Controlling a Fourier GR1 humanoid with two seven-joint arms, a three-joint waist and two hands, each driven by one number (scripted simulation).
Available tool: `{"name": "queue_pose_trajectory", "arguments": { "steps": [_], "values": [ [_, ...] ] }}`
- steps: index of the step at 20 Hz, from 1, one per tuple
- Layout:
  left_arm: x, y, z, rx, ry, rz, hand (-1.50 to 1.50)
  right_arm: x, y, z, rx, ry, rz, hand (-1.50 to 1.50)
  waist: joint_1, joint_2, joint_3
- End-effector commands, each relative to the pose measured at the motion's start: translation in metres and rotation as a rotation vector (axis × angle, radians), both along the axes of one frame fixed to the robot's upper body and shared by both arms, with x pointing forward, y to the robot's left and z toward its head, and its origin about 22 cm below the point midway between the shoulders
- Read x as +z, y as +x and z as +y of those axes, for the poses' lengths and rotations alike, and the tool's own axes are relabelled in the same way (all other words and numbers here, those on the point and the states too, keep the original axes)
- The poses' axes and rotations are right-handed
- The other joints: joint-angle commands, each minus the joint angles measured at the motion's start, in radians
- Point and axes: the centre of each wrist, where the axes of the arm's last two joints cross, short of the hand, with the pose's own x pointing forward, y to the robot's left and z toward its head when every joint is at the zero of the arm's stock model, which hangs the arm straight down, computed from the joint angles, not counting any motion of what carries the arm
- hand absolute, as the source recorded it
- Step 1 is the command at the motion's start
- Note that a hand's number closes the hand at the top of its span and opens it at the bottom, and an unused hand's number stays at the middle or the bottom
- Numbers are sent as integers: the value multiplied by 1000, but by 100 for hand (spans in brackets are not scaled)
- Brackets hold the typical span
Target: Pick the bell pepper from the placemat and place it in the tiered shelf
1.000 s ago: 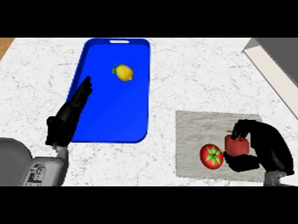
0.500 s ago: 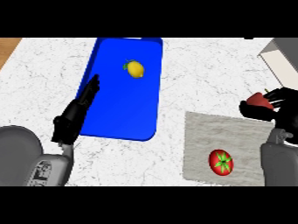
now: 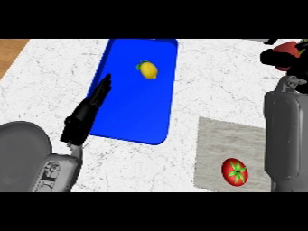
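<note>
**Inspector:** Since the pepper (image 3: 286, 48) is already off the placemat (image 3: 231, 142) and up at the far right edge of the view, I log it as carried, with the right hand (image 3: 301, 61) curled round it. Only a red patch shows above the black fingers.

**Assistant:** And the shelf?

**Inspector:** Barely in view. A pale sliver at the top right corner may be part of it; I cannot confirm. In my judgement the step in hand is the carry toward the shelf, with the release yet to come.

**Assistant:** What does doing it well call for?

**Inspector:** Keep the fingers closed round the pepper until it sits over a tier, lower it onto the tier, and only then spread them. Much of the pepper is hidden by the hand, so its seating in the grip cannot be verified from here; a level wrist would be prudent.

**Assistant:** Anything else nearby?

**Inspector:** A tomato (image 3: 235, 171) lies on the placemat near the right forearm, apart from it. A lemon (image 3: 148, 70) lies on the blue tray (image 3: 126, 119), well clear. The left hand (image 3: 88, 110) rests at the tray's left edge, fingers straight and together, holding nothing. Bench (image 3: 49, 72) otherwise unremarkable.
</note>
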Motion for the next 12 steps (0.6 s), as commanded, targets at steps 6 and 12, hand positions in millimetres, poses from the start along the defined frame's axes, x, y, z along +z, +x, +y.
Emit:
{"name": "queue_pose_trajectory", "arguments": {
  "steps": [6,12],
  "values": [
    [0,5,-3,-10,7,8,0,76,44,27,-349,-117,-48,150,-8,1,1],
    [-4,2,-8,23,-5,14,0,122,59,37,-477,-229,-32,150,-29,-9,3]
  ]
}}
